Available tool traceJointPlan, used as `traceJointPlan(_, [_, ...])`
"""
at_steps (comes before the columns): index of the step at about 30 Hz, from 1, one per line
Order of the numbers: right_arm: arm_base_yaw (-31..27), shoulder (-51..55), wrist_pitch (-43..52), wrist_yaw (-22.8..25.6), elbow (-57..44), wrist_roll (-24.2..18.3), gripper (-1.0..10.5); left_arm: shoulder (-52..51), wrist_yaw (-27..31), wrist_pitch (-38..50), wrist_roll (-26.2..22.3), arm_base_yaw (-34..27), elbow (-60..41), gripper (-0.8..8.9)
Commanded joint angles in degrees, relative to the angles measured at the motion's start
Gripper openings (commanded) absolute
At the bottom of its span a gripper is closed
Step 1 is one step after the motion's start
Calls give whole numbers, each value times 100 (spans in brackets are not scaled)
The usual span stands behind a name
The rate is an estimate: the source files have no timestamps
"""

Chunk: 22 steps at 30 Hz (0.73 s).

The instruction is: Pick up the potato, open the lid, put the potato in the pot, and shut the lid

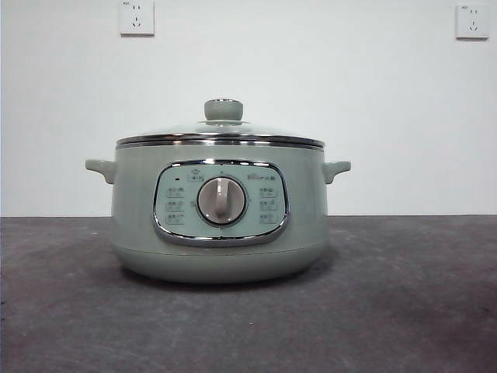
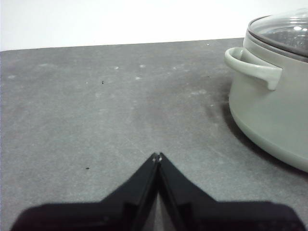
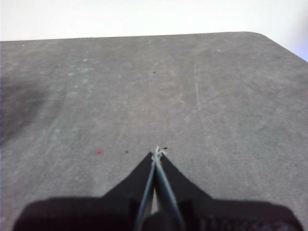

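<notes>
White wall with two sockets (image 1: 137, 17) behind; dark grey, faintly scuffed matte table (image 1: 404, 311) underneath. We find the pot (image 1: 219, 225) centred on it, sage-green, smooth and glossy, stubby side handles, chrome-framed panel with a round dial. Its lid (image 1: 221, 132), clear glass with a chrome rim and a green knob, sits squarely on. We see no potato in any view, so its place cannot be told. Left gripper (image 2: 157, 156) hangs low over bare table, the pot's handle well off to one side; its black jaws are pressed together, nothing between them. Right gripper (image 3: 157, 151) likewise, tips meeting over empty surface. The job is finished, we judge: no potato is seen outside, the lid is on, and nothing more needs doing.
</notes>
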<state>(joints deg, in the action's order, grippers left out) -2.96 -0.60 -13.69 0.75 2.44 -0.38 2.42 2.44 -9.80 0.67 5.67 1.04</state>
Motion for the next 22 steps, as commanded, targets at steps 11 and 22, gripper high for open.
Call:
traceJointPlan(11, [-4,15,122,107,-83,31,2,13,15,46,-26,-17,-59,-2])
traceJointPlan(22, [-7,15,122,120,-83,31,2,13,15,46,-26,-17,-59,-2])
